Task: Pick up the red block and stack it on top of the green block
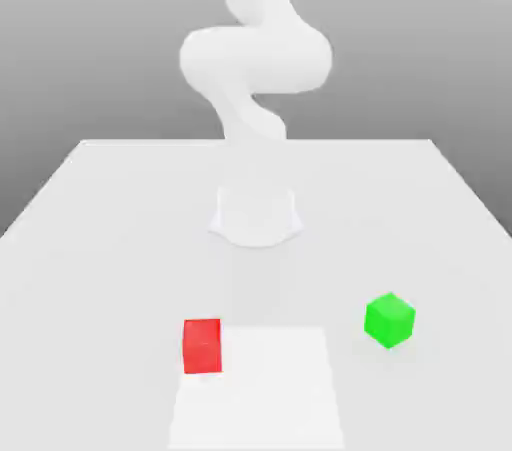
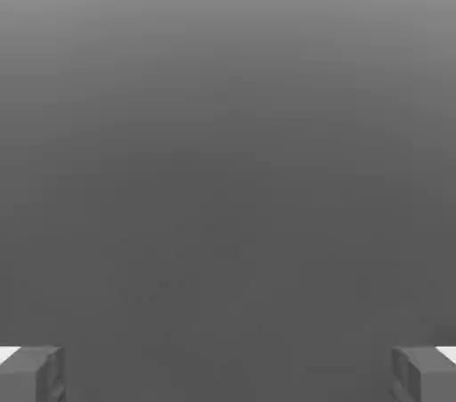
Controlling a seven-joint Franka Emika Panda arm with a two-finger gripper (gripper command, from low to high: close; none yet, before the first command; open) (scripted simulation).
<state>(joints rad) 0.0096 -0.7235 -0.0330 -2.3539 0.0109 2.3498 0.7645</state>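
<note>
Beside the white patch's edge — red block; pincer wide open, holding nothing.

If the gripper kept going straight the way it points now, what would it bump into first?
Nothing that I can make out: the hand view shows only plain grey ahead of the open gripper, so the way looks free, though that blank grey gives no clue to depth.

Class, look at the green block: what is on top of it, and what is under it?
Nothing sits on the green block. Its underside is hidden, though pale tabletop surrounds it.
</note>
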